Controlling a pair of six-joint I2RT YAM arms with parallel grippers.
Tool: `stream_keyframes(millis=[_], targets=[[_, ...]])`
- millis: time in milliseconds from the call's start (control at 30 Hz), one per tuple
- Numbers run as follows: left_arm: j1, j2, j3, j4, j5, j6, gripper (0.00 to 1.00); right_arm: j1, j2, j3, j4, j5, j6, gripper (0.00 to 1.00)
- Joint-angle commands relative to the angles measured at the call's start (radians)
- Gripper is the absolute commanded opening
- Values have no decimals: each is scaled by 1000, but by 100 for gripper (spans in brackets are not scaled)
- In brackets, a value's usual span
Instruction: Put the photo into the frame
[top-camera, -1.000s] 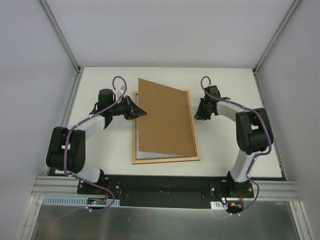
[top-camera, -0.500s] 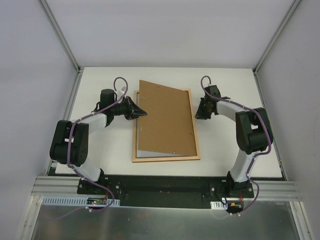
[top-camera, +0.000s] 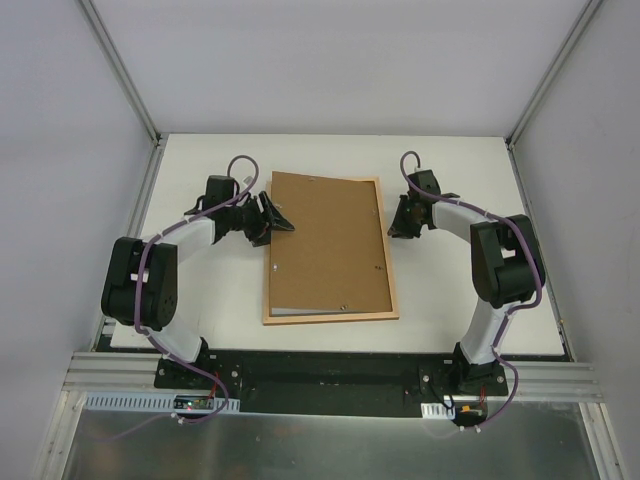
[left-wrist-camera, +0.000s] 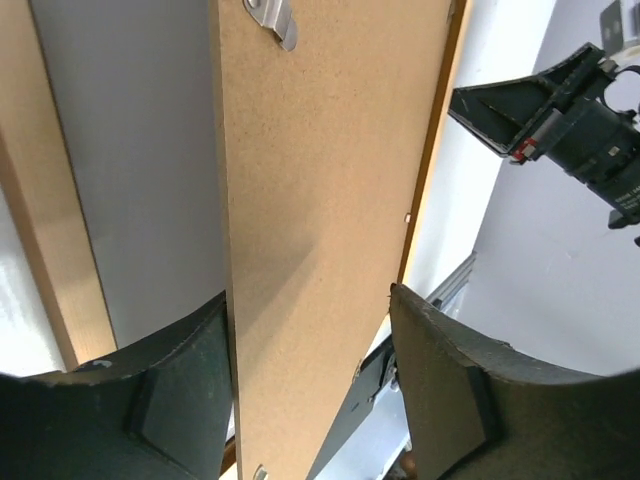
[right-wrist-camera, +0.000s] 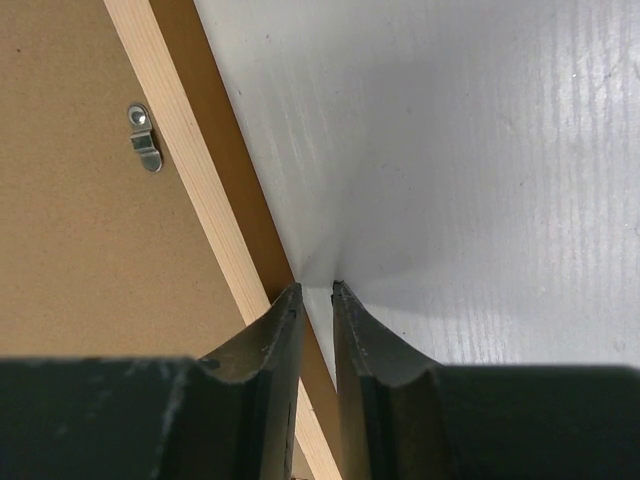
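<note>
Frame (top-camera: 384, 250) lies back side up mid-picture in the top view, flat on the white surface (top-camera: 460, 170), thin orange-brown border showing on the right, bottom and left sides. Brown board (top-camera: 325, 240) sits on top of it, slightly skewed: its top left corner pokes past the frame's upper left, while a pale grey strip shows along the frame's lower left and bottom edge beside the board. Can't tell if that strip is the photo; no printed side visible anywhere. Left claw (top-camera: 283, 218) is at the board's upper left edge, fingers (left-wrist-camera: 180, 400) spread apart with the board edge running between them in the left wrist view, not pinching it. A small metal clip (left-wrist-camera: 275, 20) shows at the top of that view on the board. Right claw (top-camera: 397, 228) is low at the frame's right edge, upper half; in the right wrist view its fingertips (right-wrist-camera: 285, 305) are nearly together with a narrow gap, tips on the white surface just beside the wood border, gripping nothing. Another metal tab (right-wrist-camera: 145, 140) sits on the board near the border, upper left of that view.
</note>
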Motion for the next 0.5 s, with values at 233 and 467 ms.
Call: stream_keyframes(millis=[233, 467], targets=[[-16, -10, 134, -277, -190, 153, 68, 16, 10, 10, -59, -5, -22, 22], [-48, -11, 172, -369, -328, 207, 69, 16, -4, 1, -62, 7, -36, 30]])
